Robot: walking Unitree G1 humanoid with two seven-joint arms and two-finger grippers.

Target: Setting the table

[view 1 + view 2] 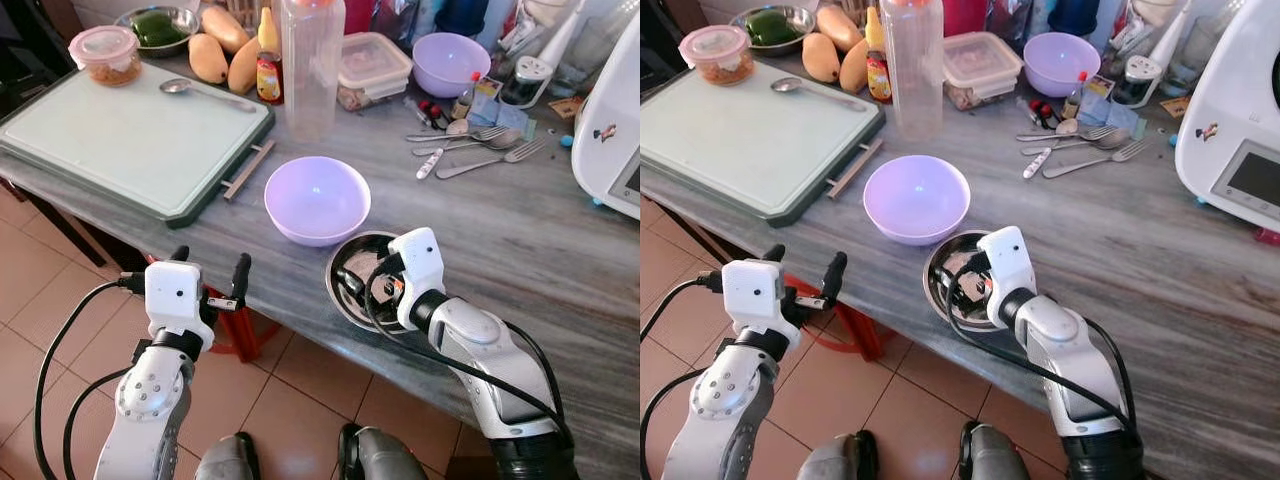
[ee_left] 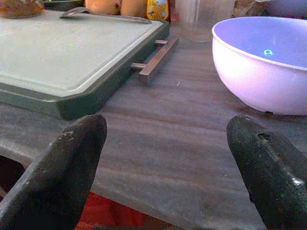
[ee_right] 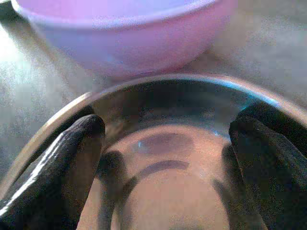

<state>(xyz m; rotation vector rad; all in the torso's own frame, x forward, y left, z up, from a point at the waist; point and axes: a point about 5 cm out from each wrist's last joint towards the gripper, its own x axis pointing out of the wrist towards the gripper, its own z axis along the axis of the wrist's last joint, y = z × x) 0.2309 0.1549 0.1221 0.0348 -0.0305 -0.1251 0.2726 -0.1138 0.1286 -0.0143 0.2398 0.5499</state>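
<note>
Nearest us, at 6 o'clock in the head view, our two feet stand on the tiled floor. Our left gripper hovers off the near edge of the grey surface, its fingers spread apart and holding nothing. Our right gripper reaches down into the steel bowl, which sits at the near edge of the surface; its fingers are parted inside the bowl, close to the inner walls, and we cannot tell whether they press on them. Just beyond the steel bowl, toward 12 o'clock and almost touching it, sits a lilac bowl. At 10 o'clock from that lies a pale cutting board with a spoon on its far edge. Behind the lilac bowl stands a clear plastic bottle. At 2 o'clock lie several forks and spoons, with a second lilac bowl beyond them
</note>
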